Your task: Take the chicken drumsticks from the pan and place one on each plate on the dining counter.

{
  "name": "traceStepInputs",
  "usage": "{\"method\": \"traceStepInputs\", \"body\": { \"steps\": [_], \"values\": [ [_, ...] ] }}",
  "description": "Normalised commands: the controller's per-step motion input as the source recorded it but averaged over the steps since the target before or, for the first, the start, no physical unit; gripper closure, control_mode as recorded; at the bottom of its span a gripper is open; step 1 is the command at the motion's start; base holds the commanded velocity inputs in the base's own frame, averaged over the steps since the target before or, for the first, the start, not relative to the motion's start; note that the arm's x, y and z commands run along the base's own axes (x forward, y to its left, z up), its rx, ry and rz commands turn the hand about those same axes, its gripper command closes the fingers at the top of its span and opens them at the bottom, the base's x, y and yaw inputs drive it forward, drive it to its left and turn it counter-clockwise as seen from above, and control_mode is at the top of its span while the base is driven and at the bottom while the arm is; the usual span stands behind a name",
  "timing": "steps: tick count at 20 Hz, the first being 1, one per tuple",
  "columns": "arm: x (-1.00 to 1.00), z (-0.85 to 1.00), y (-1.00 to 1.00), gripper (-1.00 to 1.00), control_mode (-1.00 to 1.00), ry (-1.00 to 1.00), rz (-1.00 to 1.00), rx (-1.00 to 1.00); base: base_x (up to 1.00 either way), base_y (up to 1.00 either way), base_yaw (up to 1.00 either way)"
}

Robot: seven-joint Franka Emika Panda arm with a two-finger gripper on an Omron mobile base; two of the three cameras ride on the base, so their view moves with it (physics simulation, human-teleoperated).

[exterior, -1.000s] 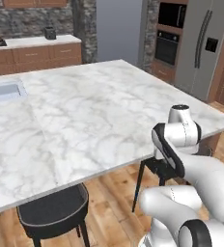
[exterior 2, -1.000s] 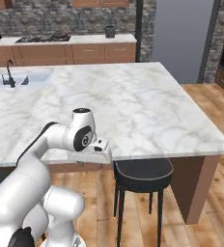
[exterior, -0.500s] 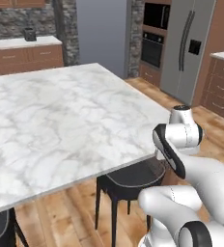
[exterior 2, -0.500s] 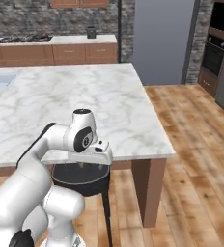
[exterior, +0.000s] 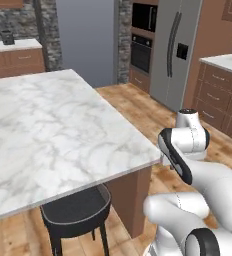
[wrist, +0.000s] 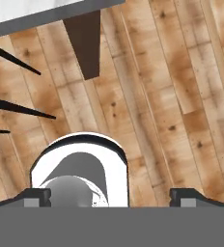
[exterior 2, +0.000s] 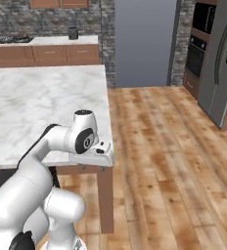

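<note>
In the left base view you have the counter spread across the left, its marble top bare in the part you can see, with a black stool tucked under the near edge. The arm is folded up by the counter's corner, hand pointing down. A fridge and wall oven stand at the back.

In the right base view the same counter runs off to the left, and the arm sits at its near corner, over the wooden floor. A worktop with a dark cup lies behind.

In the hand view the gripper looks down at floorboards; its tips sit far apart with nothing between them, so the claw is spread wide and empty.

You see no pan, drumsticks or plates anywhere here, so I cannot tell you where they are. I judge you are in the travel step. Next you need to bring the stove into view, find the pan, then line up over a drumstick.
</note>
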Motion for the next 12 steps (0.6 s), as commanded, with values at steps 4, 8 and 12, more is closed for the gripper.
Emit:
{"method": "traceStepInputs", "body": {
  "steps": [4, 8, 12],
  "values": [
    [0.0, 0.0, 0.0, -1.0, 1.0, 0.0, 0.0, 0.0, 0.38, -1.0, 0.0],
    [0.0, 0.0, 0.0, -1.0, 1.0, 0.0, 0.0, 0.0, 0.41, -0.99, 0.01],
    [0.0, 0.0, 0.0, -1.0, 1.0, 0.0, 0.0, 0.0, 0.51, -0.85, 0.11]
  ]
}}
